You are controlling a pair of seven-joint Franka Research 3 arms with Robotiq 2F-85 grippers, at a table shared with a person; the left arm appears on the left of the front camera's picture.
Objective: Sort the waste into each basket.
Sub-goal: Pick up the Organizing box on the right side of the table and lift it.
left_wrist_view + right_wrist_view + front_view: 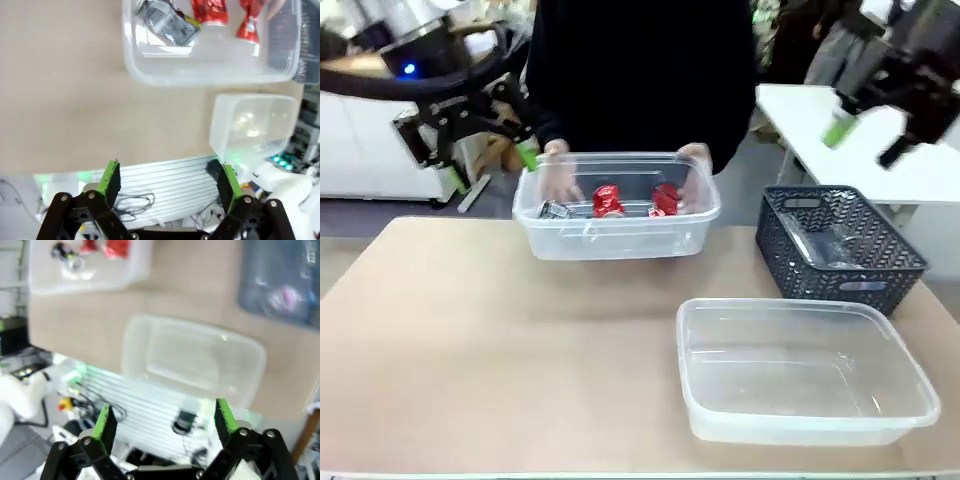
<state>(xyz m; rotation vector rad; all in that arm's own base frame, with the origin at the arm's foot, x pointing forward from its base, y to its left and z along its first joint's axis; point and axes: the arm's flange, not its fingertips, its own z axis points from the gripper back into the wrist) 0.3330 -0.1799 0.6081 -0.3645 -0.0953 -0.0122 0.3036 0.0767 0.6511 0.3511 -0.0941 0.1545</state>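
A person's hands (556, 152) hold one clear basket (620, 238) at the table's far side. In it lie two crushed red cans (608, 200) and a black-and-silver can (553, 210). The second clear basket (770, 305) stands bare at the near right. My left gripper (490, 168) hangs open high at the far left, apart from everything. My right gripper (868, 135) is open high at the far right. The left wrist view looks down on the red cans (210, 10) and dark can (167, 22) past its open gripper (169, 182). The right wrist view looks down on the bare basket (195, 360).
A dark grey lattice basket (840, 275) stands at the right, behind the bare tub, with clear plastic bottles (825, 245) inside; one with a pink label (282, 297) shows from above. Bare tabletop (500, 340) spreads over the left and middle.
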